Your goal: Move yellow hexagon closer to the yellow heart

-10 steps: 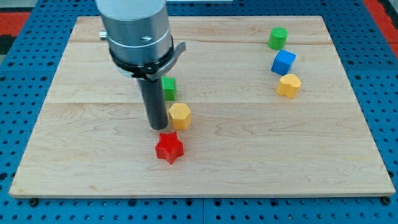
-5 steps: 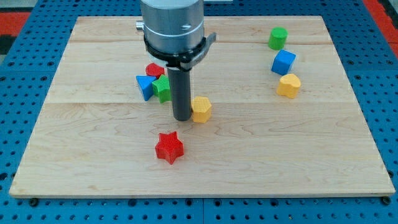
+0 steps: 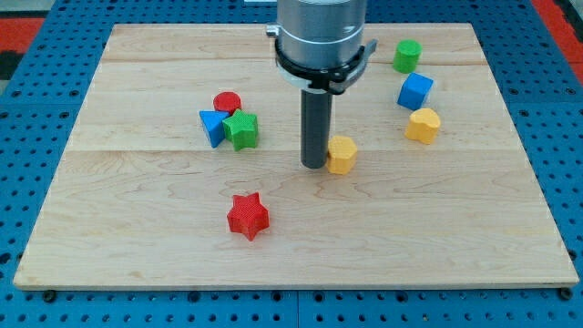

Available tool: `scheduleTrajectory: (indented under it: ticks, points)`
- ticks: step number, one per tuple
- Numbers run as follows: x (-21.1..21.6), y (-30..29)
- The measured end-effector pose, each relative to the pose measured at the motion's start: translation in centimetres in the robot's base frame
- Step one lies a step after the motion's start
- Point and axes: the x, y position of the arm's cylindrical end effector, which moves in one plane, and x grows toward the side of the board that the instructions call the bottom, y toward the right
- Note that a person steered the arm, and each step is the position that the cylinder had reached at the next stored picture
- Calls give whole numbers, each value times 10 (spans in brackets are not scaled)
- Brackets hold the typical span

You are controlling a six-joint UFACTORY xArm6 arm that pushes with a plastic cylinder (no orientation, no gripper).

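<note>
The yellow hexagon lies near the board's middle, a little right of centre. My tip touches its left side. The yellow heart lies to the upper right of the hexagon, about a block's width and a half away from it. The arm's grey body rises above the tip toward the view's top.
A blue cube and a green cylinder stand above the heart. A red cylinder, a blue triangle and a green star cluster at the left. A red star lies below centre on the wooden board.
My tip has moved right across the board, pushing the yellow hexagon right and slightly up, nearer the yellow heart. The left cluster is now uncovered.
</note>
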Motion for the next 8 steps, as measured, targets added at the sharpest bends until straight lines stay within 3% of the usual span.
scheduleTrajectory:
  ticks: [5,8]
  points:
    - [-16,30]
    - [-10,84]
